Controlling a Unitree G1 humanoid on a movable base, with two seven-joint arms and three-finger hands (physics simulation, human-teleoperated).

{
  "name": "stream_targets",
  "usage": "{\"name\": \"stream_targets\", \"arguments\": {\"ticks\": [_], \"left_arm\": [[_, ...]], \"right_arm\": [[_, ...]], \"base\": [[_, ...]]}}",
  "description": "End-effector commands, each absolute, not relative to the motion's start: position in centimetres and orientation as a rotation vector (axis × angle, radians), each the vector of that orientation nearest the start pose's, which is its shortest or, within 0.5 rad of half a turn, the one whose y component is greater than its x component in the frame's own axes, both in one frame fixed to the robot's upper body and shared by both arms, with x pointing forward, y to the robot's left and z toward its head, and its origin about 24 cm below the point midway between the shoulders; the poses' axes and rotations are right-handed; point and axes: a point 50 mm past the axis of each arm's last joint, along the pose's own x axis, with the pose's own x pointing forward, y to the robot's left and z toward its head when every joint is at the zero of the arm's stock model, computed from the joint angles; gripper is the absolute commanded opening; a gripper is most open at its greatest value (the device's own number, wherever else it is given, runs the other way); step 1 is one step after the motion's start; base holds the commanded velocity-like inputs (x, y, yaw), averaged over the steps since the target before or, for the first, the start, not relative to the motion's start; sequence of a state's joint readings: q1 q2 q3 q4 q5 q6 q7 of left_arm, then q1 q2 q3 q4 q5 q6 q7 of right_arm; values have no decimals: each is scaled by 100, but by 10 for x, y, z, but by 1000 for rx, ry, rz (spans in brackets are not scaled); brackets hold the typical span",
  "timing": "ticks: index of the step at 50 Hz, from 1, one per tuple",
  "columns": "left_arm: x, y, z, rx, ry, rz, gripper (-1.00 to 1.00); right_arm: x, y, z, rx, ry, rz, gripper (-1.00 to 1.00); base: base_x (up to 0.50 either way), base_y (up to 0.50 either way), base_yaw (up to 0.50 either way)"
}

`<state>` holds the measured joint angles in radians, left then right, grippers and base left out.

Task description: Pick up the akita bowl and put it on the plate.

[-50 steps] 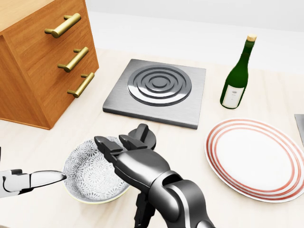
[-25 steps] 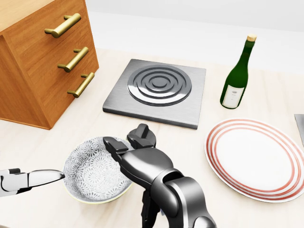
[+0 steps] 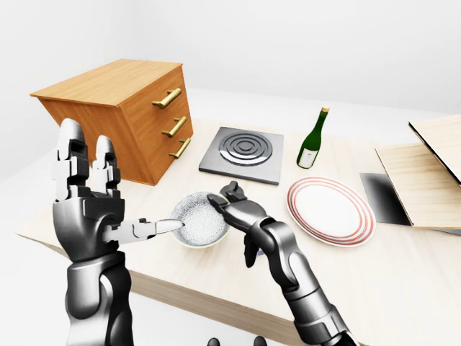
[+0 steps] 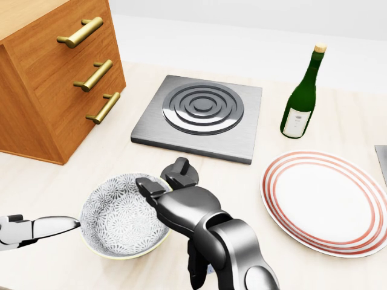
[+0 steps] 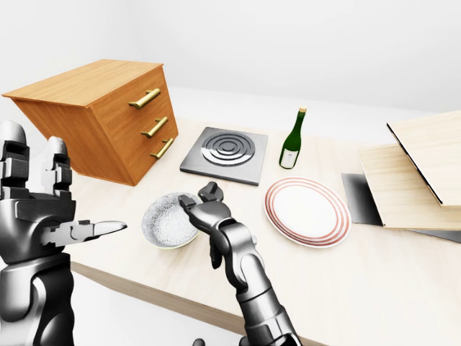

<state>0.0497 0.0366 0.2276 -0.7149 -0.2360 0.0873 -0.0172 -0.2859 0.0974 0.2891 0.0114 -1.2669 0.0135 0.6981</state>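
The akita bowl (image 4: 115,220), white with a grey flower pattern, stands on the pale table at the lower left of the head view. My right hand (image 4: 164,180) is at its right rim. Its fingers (image 4: 147,186) reach over the rim into the bowl and the thumb stands outside, still apart, so the hand is open. The bowl rests on the table. The plate (image 4: 326,202), white with red rings, lies to the right with nothing on it. My left hand (image 3: 122,187) is raised and open left of the bowl, its thumb pointing at the rim.
A steel hob (image 4: 199,115) lies above the bowl and a green bottle (image 4: 300,96) stands above the plate. A wooden drawer cabinet (image 4: 48,72) fills the upper left. Wooden boards (image 3: 425,173) and a dark mat (image 3: 378,198) lie right of the plate.
My right hand has drawn lower and nearer the bowl's right rim, with its fingers curling over the edge. The left thumb has slid slightly left. The bowl has stayed in place.
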Motion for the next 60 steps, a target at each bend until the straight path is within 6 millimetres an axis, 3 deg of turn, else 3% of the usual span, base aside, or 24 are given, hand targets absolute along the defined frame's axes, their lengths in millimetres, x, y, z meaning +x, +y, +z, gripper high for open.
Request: {"name": "stream_targets", "arguments": {"ticks": [1,20,41,52,60], "left_arm": [[197,196,185,-104,-610,110,100],[196,196,188,-106,-627,109,100],[193,198,194,-113,-660,112,100],[193,198,194,-115,-660,111,100],[192,198,194,-118,-661,109,100]], "right_arm": [[279,-27,83,-1336,-59,783,100],[276,-21,69,-1405,-37,844,100],[296,-18,80,-1597,-32,787,100],[293,-2,75,-1691,-28,807,100],[290,8,71,-1647,-34,854,100]], "base": [[0,0,0],[0,0,0],[0,0,0],[0,0,0],[0,0,0]]}}
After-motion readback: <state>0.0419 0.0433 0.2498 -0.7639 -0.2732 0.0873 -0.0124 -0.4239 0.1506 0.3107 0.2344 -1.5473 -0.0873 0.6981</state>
